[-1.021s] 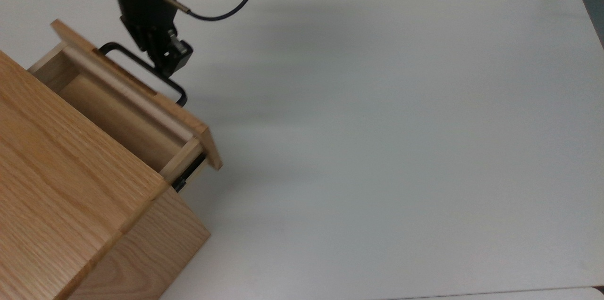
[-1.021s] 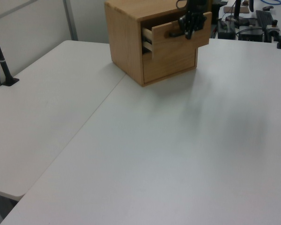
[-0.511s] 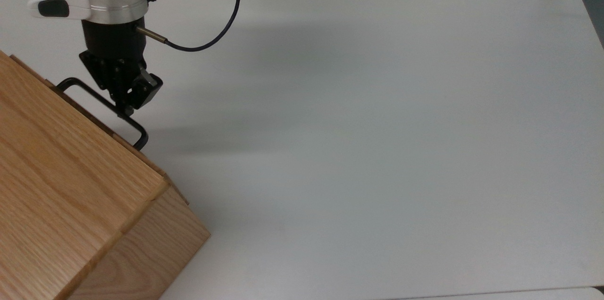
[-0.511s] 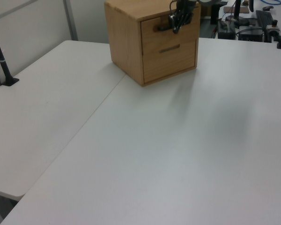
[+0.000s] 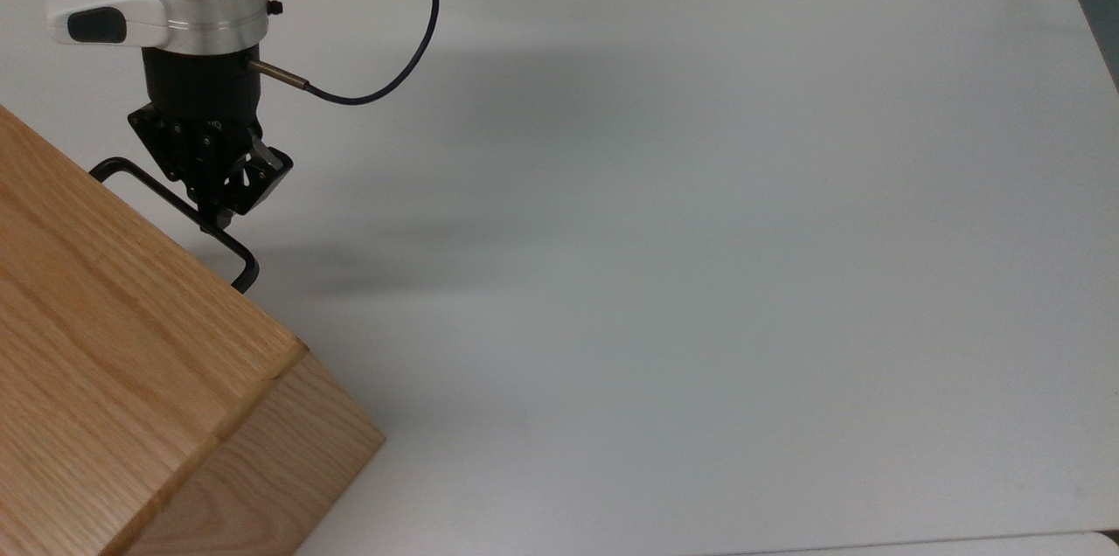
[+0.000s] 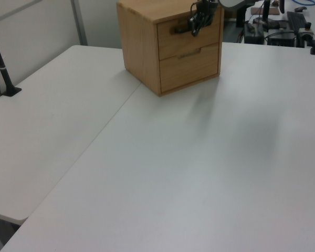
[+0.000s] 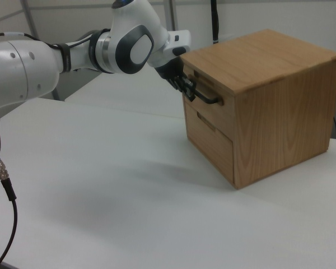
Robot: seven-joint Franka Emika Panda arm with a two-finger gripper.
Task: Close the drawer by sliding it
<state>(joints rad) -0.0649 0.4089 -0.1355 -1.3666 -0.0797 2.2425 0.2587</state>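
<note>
Your gripper (image 5: 212, 219) sits at the black bar handle (image 5: 229, 251), fingers clenched around the bar near its middle. Directly behind the gripper, the upper drawer (image 6: 189, 39) lies pushed in, its front panel level with the oak cabinet (image 7: 280, 106) face. Below the gripper, the second drawer front (image 6: 191, 65) is also flush. The white table (image 5: 699, 232) extends away on the gripper's open side.

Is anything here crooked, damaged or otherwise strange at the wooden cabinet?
Nothing stands out. The drawer sits flush in the cabinet, its front level with the lower one. The gripper is at the black handle.
</note>
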